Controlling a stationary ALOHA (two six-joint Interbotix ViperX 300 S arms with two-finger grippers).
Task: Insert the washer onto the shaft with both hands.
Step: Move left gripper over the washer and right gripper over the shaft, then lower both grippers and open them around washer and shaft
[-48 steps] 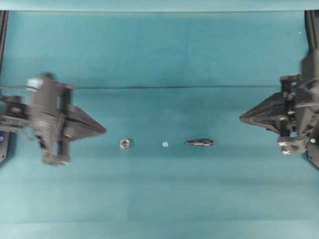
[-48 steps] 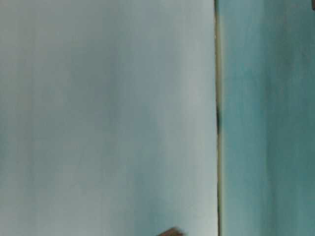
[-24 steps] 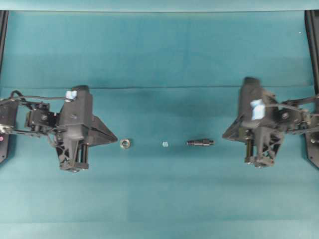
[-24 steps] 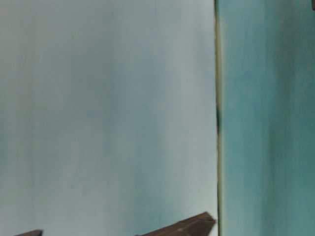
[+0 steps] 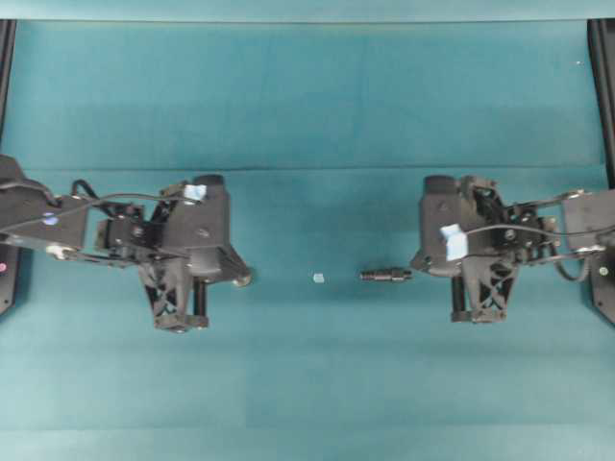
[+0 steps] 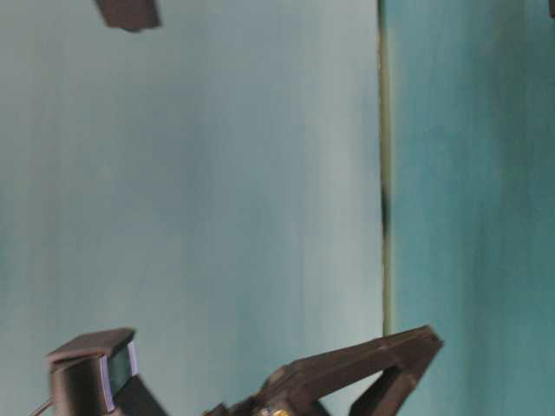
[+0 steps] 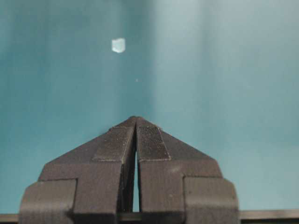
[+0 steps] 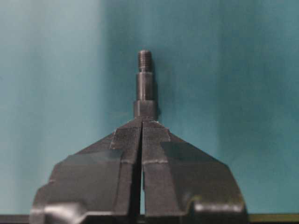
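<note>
While both grippers sit with jaws pressed together and holding nothing, the step in hand is the reach to pick up each part, and it will go well only if the jaws part before they come down.

On the left, the left gripper [image 5: 240,277] hangs over the washer [image 5: 247,279], of which only a sliver of silver shows at the fingertips from overhead; in the left wrist view the ring is hidden under the clenched fingers [image 7: 119,144]. I judge the gripper should open first, then settle with one finger on each side of the ring, gripping its rim so the hole is left free.

In the middle lies a pale chip [image 5: 318,279] on the cloth [image 5: 307,106], well apart from both parts; it should be left alone.

On the right, the shaft [image 5: 385,275] lies flat, its thick end toward the right gripper [image 5: 415,266] and its thin threaded tip [image 8: 145,58] pointing away. The tightly closed fingers [image 8: 159,149] overlap that thick end; whether they touch it I cannot tell. Taking the thick end, I judge, would leave the tip bare for the ring. A risk: closed tips could nudge either small part and roll it.
</note>
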